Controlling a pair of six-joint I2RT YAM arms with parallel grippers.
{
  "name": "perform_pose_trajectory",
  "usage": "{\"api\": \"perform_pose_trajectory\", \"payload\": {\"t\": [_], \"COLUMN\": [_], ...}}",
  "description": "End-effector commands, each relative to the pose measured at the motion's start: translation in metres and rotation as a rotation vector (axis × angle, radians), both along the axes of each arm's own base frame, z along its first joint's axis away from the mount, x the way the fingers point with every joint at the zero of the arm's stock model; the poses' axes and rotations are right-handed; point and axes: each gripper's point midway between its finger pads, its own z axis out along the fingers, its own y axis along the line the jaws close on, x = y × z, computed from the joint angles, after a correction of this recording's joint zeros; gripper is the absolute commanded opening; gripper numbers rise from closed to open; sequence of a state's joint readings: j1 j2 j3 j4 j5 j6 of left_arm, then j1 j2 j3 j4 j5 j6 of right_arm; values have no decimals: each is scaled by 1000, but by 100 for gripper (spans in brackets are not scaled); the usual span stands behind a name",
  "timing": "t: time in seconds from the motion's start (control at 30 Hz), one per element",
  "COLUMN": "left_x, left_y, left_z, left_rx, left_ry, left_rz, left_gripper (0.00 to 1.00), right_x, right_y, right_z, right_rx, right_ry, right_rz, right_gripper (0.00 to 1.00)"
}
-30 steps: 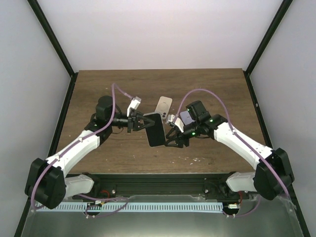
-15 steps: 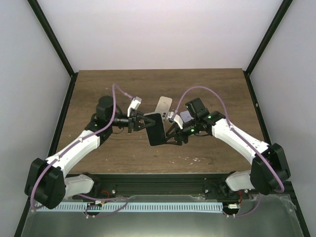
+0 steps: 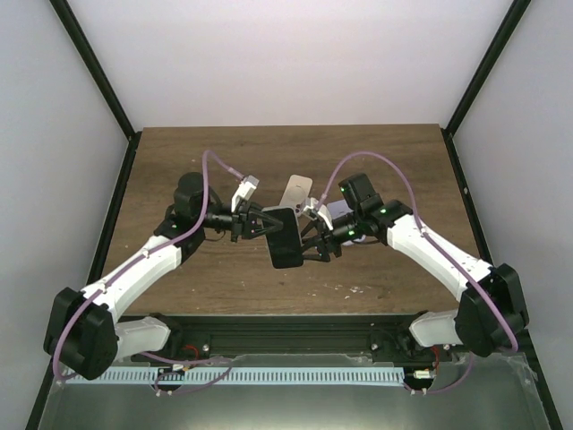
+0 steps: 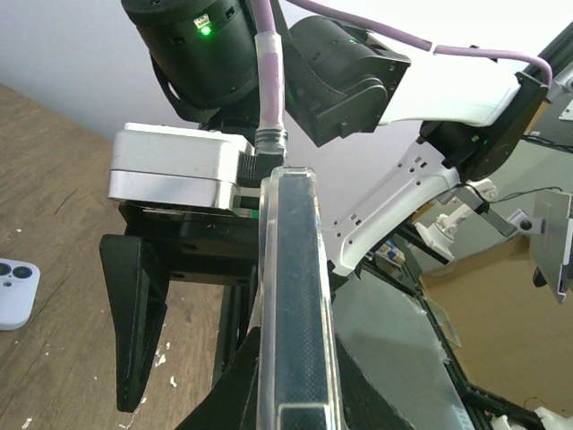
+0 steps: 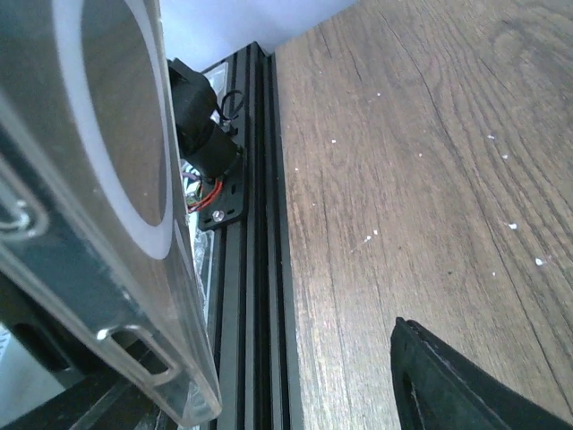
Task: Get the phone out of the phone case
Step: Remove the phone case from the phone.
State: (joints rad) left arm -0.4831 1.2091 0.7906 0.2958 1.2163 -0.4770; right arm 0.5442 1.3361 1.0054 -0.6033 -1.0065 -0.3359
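- My left end effector [image 3: 255, 224] is clenched on the 9 o'clock edge of the phone case [image 4: 295, 296]. It holds the case up off the surface [image 3: 179, 161], roughly over the middle. For this step that grip should stay firm and level, since it is my anchor.
- The phone [image 3: 285, 240] sits fully inside the clear case, so I judge the extraction as not yet started. My left wrist view shows the case edge-on, with no lip peeled away.
- A white device [image 3: 297, 190] lies on the surface at 12 o'clock from the held phone, apart from it. I should keep my motion clear of it.
- My right end effector [image 3: 315, 244] is released at the 3 o'clock side of the phone. One finger [image 5: 466, 385] stands well away from the case wall, and I cannot see the other finger clearly.
- To do this well, I think I should close on the case rim only, near a corner, and flex it outward. Pinching phone and case together would just lock them. If the left grip slips while I peel, the phone could drop.
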Motion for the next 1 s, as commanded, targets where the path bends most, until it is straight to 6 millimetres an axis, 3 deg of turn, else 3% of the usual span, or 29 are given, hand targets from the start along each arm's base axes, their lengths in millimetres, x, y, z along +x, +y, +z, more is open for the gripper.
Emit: {"api": "perform_pose_trajectory", "payload": {"t": [0.0,0.13,0.27,0.47,0.6,0.67,0.83,0.97], "left_x": [-32,-24,-7,18,36,46,74,84], "left_y": [-6,-9,-14,-16,-12,-8,12,43], "left_z": [3,-4,-16,-34,-49,-62,-100,-119], "left_rx": [1,15,41,64,54,62,122,181], "left_ry": [51,70,128,186,205,226,298,320], "left_rz": [-155,-120,-45,147,290,364,609,818], "left_gripper": [0,0,0,0,2,11,40,52], "right_x": [16,12,3,-12,-16,-14,-1,10], "right_y": [16,17,16,11,10,11,12,12], "right_z": [79,81,70,48,23,10,-16,-36], "right_rx": [216,243,255,252,230,204,127,57], "right_ry": [-212,-172,-100,20,126,164,211,246], "right_rz": [40,68,99,127,111,90,3,-77], "right_gripper": [62,60,52,25,6,1,1,1]}}
